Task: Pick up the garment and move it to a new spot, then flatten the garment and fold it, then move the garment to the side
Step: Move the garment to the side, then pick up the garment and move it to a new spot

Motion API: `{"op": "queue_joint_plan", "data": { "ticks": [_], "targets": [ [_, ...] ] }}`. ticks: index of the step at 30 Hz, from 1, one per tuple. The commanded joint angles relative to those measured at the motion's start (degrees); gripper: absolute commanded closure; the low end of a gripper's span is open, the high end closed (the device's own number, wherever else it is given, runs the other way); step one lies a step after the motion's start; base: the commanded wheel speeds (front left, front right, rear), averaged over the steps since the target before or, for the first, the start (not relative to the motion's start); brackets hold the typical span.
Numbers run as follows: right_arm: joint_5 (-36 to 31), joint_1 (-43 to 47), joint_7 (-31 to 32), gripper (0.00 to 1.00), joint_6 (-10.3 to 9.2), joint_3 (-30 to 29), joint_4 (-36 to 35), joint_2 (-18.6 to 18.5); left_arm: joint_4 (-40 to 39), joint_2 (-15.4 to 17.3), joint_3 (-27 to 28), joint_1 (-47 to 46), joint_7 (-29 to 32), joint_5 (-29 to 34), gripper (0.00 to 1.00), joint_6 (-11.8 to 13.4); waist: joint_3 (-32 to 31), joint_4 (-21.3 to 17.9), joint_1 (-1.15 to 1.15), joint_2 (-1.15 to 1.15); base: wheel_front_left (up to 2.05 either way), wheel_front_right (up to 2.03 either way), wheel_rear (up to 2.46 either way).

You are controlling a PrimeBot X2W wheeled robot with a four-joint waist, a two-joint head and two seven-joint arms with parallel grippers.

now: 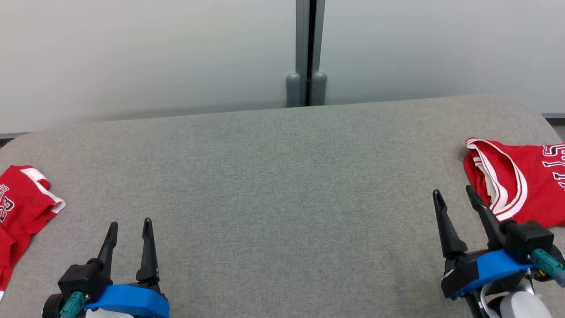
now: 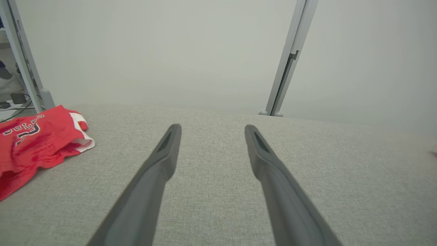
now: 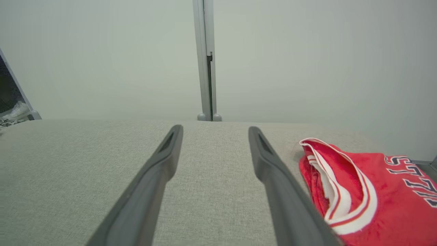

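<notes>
**Head view.**
- Tabletop [image 1: 282, 185]: grey fabric surface, pale partition [image 1: 145, 53] behind it.
- Right-hand garment [image 1: 525, 176]: at the right edge, mid-height, folded. Red, with white-and-red striped trim around an opening that faces left. Dark-outlined lettering at the frame edge. Long axis runs left to right, out of frame.
- Left-hand garment [image 1: 17, 207]: at the left edge, rumpled. Red, with a white band at its upper right corner and some lettering. Long axis slants from upper right to lower left.
- Left claw [image 1: 130, 221]: lower left, tips pointing up, spread wide, holding nothing, well apart from both garments.
- Right claw [image 1: 453, 190]: lower right, spread wide, empty. Its outer finger overlaps the right-hand garment's trim; there is no contact.

**Left wrist view.** Both fingers [image 2: 164, 160] parted over bare tabletop. The left-hand garment lies at middle left, white band toward centre.

**Right wrist view.** The fingers are parted and nothing is gripped. The right-hand garment lies at lower right, just beside the right finger, its striped opening facing the claw.
</notes>
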Motion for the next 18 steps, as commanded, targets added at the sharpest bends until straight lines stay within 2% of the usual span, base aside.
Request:
{"op": "queue_joint_plan", "data": {
  "ticks": [1,6,18],
  "targets": [
    [-0.71,1.56,-0.06,0.0,0.01,-0.54,-0.98,0.65,0.13,-0.12,0.29,0.5,-0.25,0.4,0.0,-0.25,-0.26,0.29,0.01,0.0,0.0,0.0,0.0],
    [-1.35,4.61,1.21,0.0,0.01,-1.38,-3.75,2.37,0.29,-0.71,0.91,0.91,-0.25,0.83,0.0,-0.66,-0.95,0.57,0.01,0.0,0.0,0.0,0.0],
    [-2.05,6.17,2.64,0.0,0.01,-2.08,-5.61,3.65,1.21,-0.86,1.84,-0.57,-0.26,1.96,0.0,-1.28,-0.02,0.98,0.01,0.0,0.0,0.0,0.0]
  ]
}}
